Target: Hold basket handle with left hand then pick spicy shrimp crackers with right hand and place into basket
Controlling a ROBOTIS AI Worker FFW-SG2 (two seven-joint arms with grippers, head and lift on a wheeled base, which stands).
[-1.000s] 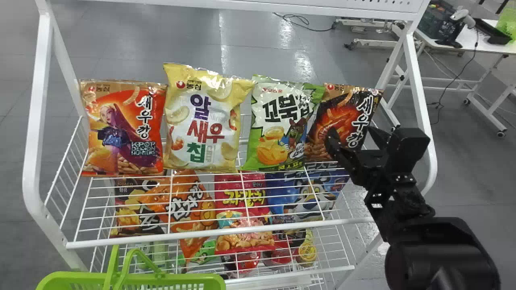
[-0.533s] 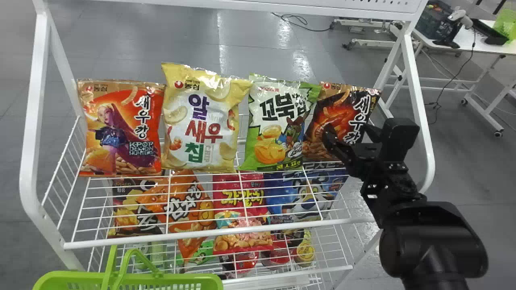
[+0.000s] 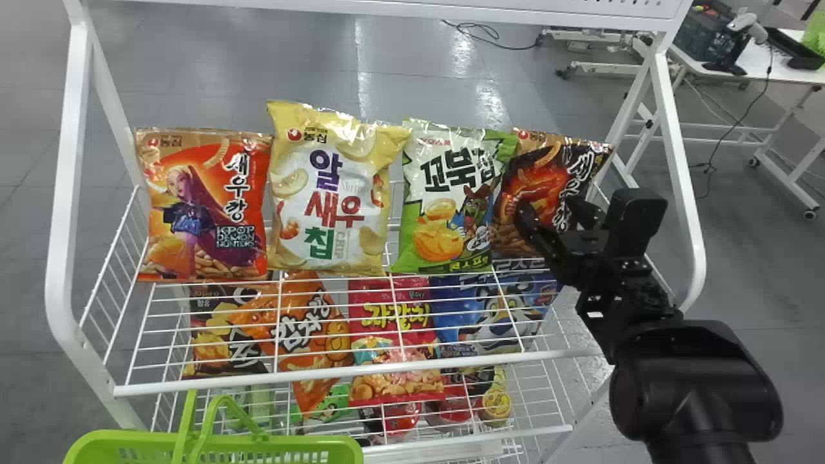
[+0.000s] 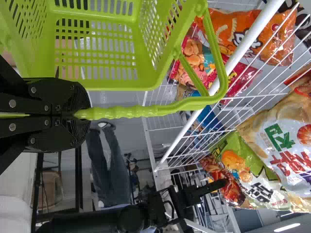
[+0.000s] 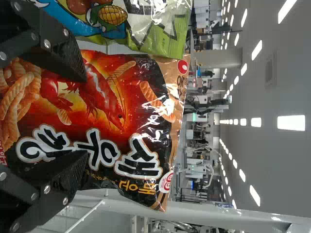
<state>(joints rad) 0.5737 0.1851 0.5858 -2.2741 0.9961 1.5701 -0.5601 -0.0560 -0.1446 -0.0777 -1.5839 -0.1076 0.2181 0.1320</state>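
The black-and-orange spicy shrimp crackers bag (image 3: pixel 538 187) stands at the right end of the upper shelf's row. My right gripper (image 3: pixel 546 207) is at its front, fingers parted. In the right wrist view, the spicy shrimp crackers bag (image 5: pixel 112 107) lies between and behind the open fingers of my right gripper (image 5: pixel 85 115), its front creased; whether both pads press on it I cannot tell. The green basket (image 3: pixel 148 439) is at the bottom left of the head view. In the left wrist view my left gripper (image 4: pixel 87 114) is shut on the handle (image 4: pixel 141 110) of the basket (image 4: pixel 116 83).
A green turtle-chip bag (image 3: pixel 445 200) stands directly left of the spicy bag, then a yellow-white bag (image 3: pixel 335 193) and a red-orange bag (image 3: pixel 206 206). The white rack's side frame (image 3: pixel 680 174) rises close to the right gripper. More snacks sit on the wire shelf below.
My right gripper has shifted slightly left against the spicy bag, and its fingers have drawn closer together. The bag's front has creased inward. The basket has kept its place by the rack.
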